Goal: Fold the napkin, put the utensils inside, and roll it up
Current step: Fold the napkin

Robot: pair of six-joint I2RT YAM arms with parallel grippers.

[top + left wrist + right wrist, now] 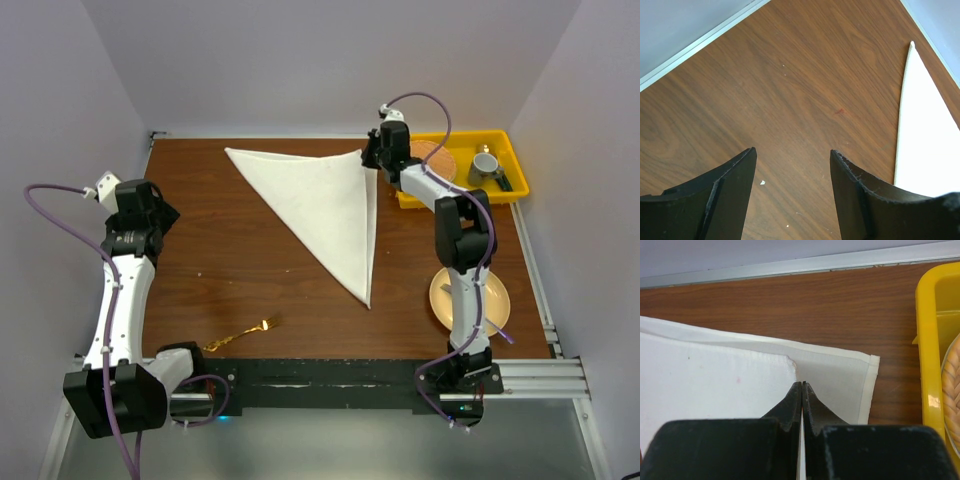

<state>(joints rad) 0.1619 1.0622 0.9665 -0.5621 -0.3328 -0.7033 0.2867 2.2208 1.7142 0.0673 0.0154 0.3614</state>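
Pinches far corner of napkin (320,205) with right tool (801,386), closed tight; holds left tool (792,156) wide over worktop (805,75), well apart from napkin.

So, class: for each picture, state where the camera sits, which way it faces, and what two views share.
Top external: above and behind the robot, looking down on the table; both arms, napkin and gold fork show.
Left wrist: on the left arm, facing down at bare wood; open left gripper in view.
Right wrist: on the right arm, facing the far wall; right gripper shut on the napkin's corner.
Shared: right wrist and top both show the yellow tray.
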